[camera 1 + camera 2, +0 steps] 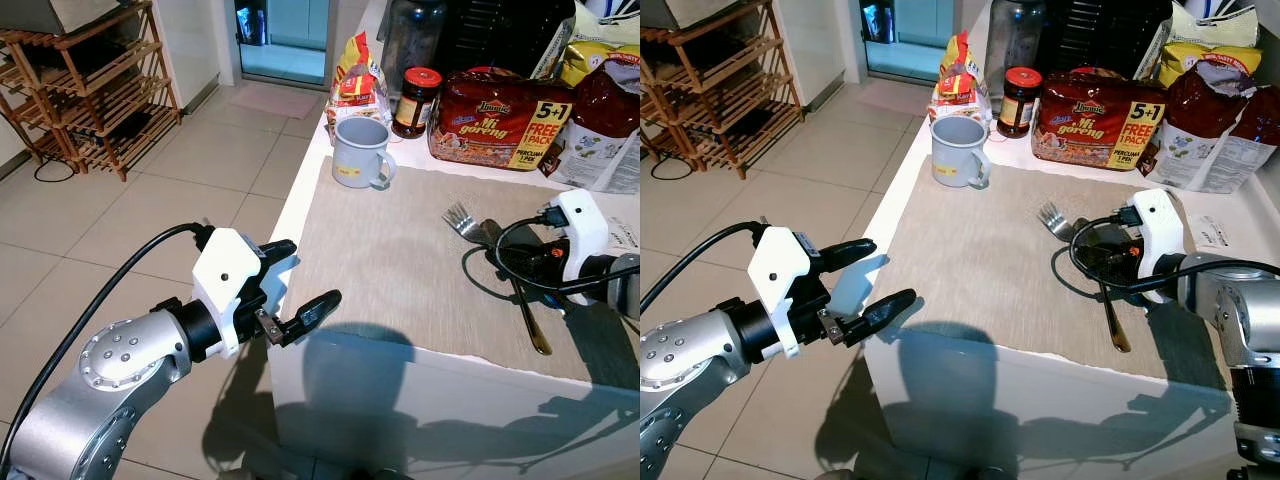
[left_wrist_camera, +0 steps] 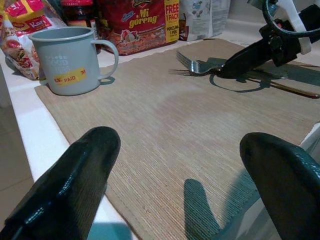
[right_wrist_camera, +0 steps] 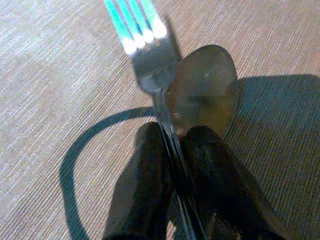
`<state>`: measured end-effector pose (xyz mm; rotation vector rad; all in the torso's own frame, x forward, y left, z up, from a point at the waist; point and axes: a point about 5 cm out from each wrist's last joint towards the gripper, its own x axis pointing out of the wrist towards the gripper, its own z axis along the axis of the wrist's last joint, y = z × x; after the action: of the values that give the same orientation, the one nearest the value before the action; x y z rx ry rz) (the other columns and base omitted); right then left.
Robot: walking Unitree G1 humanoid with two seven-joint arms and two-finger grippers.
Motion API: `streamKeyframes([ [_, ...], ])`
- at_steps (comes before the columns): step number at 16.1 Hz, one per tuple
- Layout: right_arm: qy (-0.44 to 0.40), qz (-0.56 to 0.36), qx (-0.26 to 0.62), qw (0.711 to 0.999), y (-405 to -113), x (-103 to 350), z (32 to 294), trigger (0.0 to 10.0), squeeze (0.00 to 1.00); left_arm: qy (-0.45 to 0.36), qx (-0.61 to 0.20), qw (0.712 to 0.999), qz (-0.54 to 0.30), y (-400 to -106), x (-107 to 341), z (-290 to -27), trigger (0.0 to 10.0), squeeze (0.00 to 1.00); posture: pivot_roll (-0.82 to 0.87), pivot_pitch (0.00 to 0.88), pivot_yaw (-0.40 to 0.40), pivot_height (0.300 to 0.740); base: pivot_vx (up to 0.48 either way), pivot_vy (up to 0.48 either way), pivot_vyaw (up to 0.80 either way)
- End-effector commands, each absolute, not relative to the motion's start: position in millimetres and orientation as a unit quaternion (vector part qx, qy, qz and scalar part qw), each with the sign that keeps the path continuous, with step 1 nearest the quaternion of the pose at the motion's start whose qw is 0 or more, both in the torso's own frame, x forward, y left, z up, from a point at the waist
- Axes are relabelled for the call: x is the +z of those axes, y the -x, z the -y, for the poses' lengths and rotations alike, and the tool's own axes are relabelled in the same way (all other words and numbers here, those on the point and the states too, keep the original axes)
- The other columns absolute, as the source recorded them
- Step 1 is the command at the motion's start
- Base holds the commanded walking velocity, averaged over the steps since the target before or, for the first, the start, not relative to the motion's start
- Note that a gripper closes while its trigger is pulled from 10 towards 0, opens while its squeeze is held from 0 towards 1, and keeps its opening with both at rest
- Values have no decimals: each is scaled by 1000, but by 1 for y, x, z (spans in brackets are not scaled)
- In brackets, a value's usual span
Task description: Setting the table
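Note:
A beige placemat [image 1: 400, 270] covers the white table. A silver fork [image 1: 460, 218] lies on its right part, tines toward the far side. My right gripper [image 1: 497, 243] is shut on the fork's handle, which sits pinched between the fingers [image 3: 145, 165]. A spoon [image 3: 205, 85] lies beside the fork, its long handle [image 1: 530, 320] running toward the near edge. A grey mug [image 1: 360, 152] stands at the mat's far left corner. My left gripper [image 1: 308, 272] hovers open and holds nothing, just off the table's left edge; its wrist view looks across the mat to the mug [image 2: 72, 60] and fork [image 2: 192, 65].
Behind the mat stand a red-lidded jar [image 1: 416, 100], a red noodle pack [image 1: 495, 118] and snack bags [image 1: 358, 85]. A wooden rack [image 1: 90, 90] stands on the tiled floor at the far left. The table's near edge [image 1: 420, 355] lies just before me.

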<state>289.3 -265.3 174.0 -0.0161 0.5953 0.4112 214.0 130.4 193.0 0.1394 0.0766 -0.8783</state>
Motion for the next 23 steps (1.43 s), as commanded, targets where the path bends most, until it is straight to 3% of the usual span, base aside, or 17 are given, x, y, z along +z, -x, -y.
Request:
streamKeyframes([
  [1, -14, -285, 202, 937, -286, 179, 268, 0, 0, -65, -425, 902, -27, -212, 197, -130, 10000, 0, 57, 56, -26, 740, 0, 0, 0],
  [5, -51, -230, 210, 949, -287, 206, 269, 0, 0, -65, -421, 904, -27, -212, 197, -131, 10000, 0, 59, 59, -25, 740, 0, 0, 0],
  [8, -126, -165, 245, 947, -286, 229, 267, 0, 0, -65, -421, 904, -26, -212, 198, -132, 10000, 0, 63, 62, -18, 740, 0, 0, 0],
  [10, -217, -98, 315, 919, -283, 245, 256, 0, 0, -67, -422, 904, -27, -211, 199, -133, 10000, 0, 71, 64, -9, 740, 0, 0, 0],
  [12, -279, -61, 397, 872, -271, 250, 249, 0, 0, -67, -424, 903, -27, -210, 200, -133, 10000, 0, 79, 65, -19, 740, 0, 0, 0],
  [16, -305, -46, 412, 857, -271, 249, 241, 0, 0, -66, -420, 905, -27, -208, 200, -134, 10000, 0, 87, 63, -24, 740, 0, 0, 0],
  [19, -294, -24, 369, 881, -276, 249, 239, 0, 0, -112, -351, 929, -25, -216, 197, -139, 10000, 0, 88, 59, -25, 740, 0, 0, 0],
  [23, -266, 8, 365, 892, -270, 253, 207, 0, 0, -99, -278, 955, 15, -235, 205, -139, 10000, 0, 83, 54, -26, 740, 0, 0, 0],
])
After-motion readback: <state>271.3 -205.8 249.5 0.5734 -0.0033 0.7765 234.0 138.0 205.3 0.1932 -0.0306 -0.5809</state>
